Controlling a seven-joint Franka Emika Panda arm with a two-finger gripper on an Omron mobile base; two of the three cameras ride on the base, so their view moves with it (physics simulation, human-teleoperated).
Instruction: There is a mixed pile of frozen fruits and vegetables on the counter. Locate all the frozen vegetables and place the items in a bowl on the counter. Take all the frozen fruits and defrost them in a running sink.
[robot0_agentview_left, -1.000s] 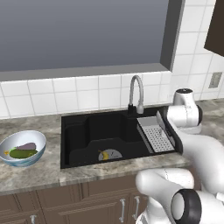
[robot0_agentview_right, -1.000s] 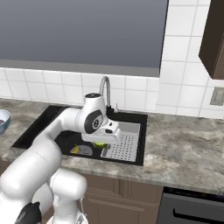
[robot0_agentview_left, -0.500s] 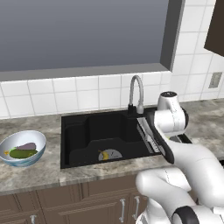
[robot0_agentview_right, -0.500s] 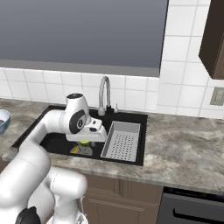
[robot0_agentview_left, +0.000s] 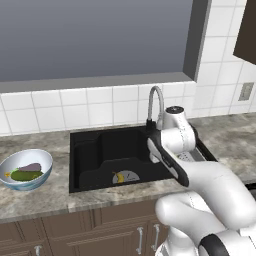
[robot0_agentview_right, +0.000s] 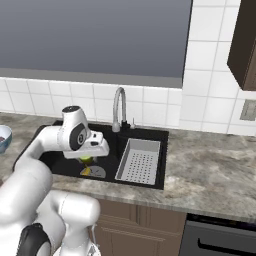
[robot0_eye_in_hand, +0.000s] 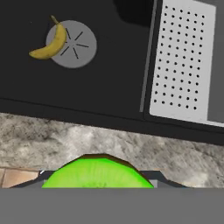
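The counter (robot0_agentview_left: 45, 197) of speckled grey-brown stone runs left to right over brown wooden cabinets (robot0_agentview_left: 75, 232), backed by a white tiled wall (robot0_agentview_left: 60, 107) under a grey window (robot0_agentview_left: 90, 37). No brand, label or writing can be read on anything here.

Set into the counter is the black sink (robot0_agentview_left: 100, 150), with a round grey drain (robot0_eye_in_hand: 72, 43) near its front wall. The grey perforated tray (robot0_agentview_right: 137, 160) fills the sink's right part, and the curved chrome faucet (robot0_agentview_right: 119, 107) rises at the far edge between basin and tray.

The white arm (robot0_agentview_left: 200, 180) reaches over the sink's right half, its hand above the near rim of the basin.

On the counter well to the left of the sink stands the bowl (robot0_agentview_left: 25, 170), pale blue and glossy. In it lie the dark green cucumber (robot0_agentview_left: 25, 175) toward the near side and the grey-purple eggplant (robot0_agentview_left: 30, 167) just behind it, the two touching.

The yellow banana (robot0_eye_in_hand: 48, 43) lies in the sink, across the left edge of the drain.

The bright green lime (robot0_eye_in_hand: 98, 171) sits at the gripper (robot0_agentview_right: 87, 159), seen from the right as a green spot under the hand, above the sink's near edge. The fingers stand part-way apart with the lime between them, clamped on it.
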